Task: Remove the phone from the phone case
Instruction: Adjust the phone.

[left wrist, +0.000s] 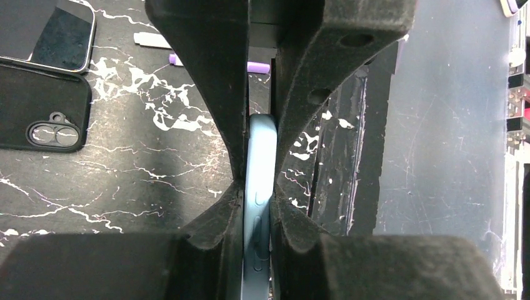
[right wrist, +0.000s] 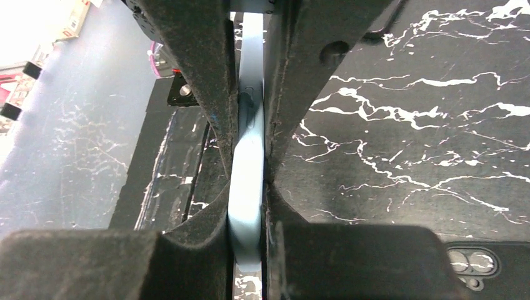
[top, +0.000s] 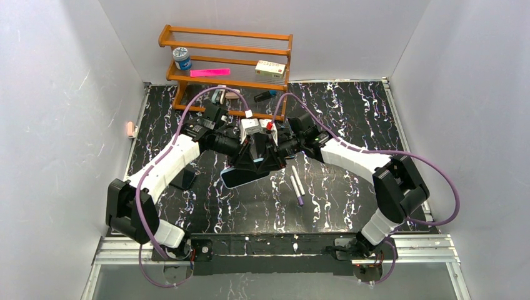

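Observation:
A phone in a light-blue case (top: pixel 238 178) is held above the middle of the black marbled table (top: pixel 350 119), between both arms. My left gripper (top: pixel 249 156) is shut on one side of it. In the left wrist view the blue edge (left wrist: pixel 259 162), with side buttons, runs between the shut jaws of that gripper (left wrist: pixel 259 194). My right gripper (top: pixel 273 156) is shut on the other side. The right wrist view shows the blue edge (right wrist: pixel 248 156) pinched in that gripper (right wrist: pixel 250 187). I cannot tell whether the phone sits fully in the case.
A bare phone (left wrist: pixel 44 28) and an empty black case (left wrist: pixel 44 115) lie on the table behind the grippers. Two white markers with purple tips (top: pixel 297 184) lie to the right of the grippers. A wooden shelf (top: pixel 228 62) with small items stands at the back.

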Controlling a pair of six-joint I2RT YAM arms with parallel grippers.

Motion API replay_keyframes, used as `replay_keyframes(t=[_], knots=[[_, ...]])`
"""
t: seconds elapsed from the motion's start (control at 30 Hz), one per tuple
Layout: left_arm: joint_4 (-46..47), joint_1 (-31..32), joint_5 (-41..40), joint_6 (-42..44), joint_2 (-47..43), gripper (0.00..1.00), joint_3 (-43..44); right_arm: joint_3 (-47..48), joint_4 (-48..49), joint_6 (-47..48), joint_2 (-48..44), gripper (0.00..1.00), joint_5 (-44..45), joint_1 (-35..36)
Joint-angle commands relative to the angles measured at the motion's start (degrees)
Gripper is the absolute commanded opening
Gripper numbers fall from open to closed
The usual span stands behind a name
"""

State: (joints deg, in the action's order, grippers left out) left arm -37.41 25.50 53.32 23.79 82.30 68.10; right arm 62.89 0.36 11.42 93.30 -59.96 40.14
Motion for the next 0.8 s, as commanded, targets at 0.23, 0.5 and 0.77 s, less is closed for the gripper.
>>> replay_keyframes(t=[0.23, 0.5, 0.77], knots=[[1.85, 0.17, -5.68, -3.56, -4.86, 0.00, -1.49, -0.88, 10.02, -2.17, -4.26, 0.47, 0.97, 0.51], [20.35, -1.82, -26.82, -24.22, -14.10, 0.00, -8.77, -9.90, 22.74, -11.68, -9.12, 0.94, 13.40, -0.36], [42.67, -2.55, -38.90, -47.16, -24.92, 0.00, -20.84, -18.46, 41.20, -30.03, -9.31, 0.98, 22.05, -0.58]])
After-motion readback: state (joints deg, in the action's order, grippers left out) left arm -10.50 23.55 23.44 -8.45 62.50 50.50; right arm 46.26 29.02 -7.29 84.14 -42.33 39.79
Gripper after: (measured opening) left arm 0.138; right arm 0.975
